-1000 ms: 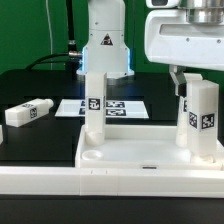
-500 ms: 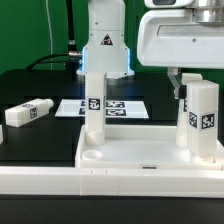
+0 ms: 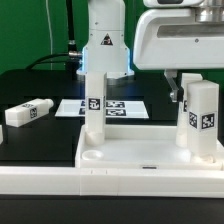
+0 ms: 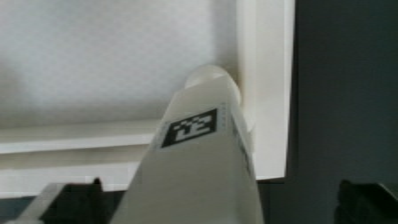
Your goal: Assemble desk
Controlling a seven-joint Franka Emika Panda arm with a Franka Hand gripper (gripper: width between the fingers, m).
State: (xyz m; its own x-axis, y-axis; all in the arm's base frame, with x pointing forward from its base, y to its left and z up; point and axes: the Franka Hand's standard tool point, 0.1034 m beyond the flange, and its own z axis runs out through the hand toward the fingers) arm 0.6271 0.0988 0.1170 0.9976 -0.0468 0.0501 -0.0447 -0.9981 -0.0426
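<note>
The desk's white tabletop (image 3: 140,160) lies rim-up at the front of the black table. Three white tagged legs stand upright in its corner sockets: one at the exterior view's left (image 3: 93,105), two at its right (image 3: 203,118). A fourth leg (image 3: 27,112) lies loose on the table further left. My gripper (image 3: 190,84) hangs open over the top of one right leg. In the wrist view that leg (image 4: 199,150) rises between my two dark fingertips (image 4: 71,205), with a gap on each side. Behind it shows the tabletop's rim (image 4: 263,70).
The marker board (image 3: 125,107) lies flat behind the tabletop. The arm's white base (image 3: 105,45) stands at the back, with a cable beside it. The black table runs off the exterior view's left.
The white hand has turned in place above one right leg. The jaws stay wide open and the legs have not moved.
</note>
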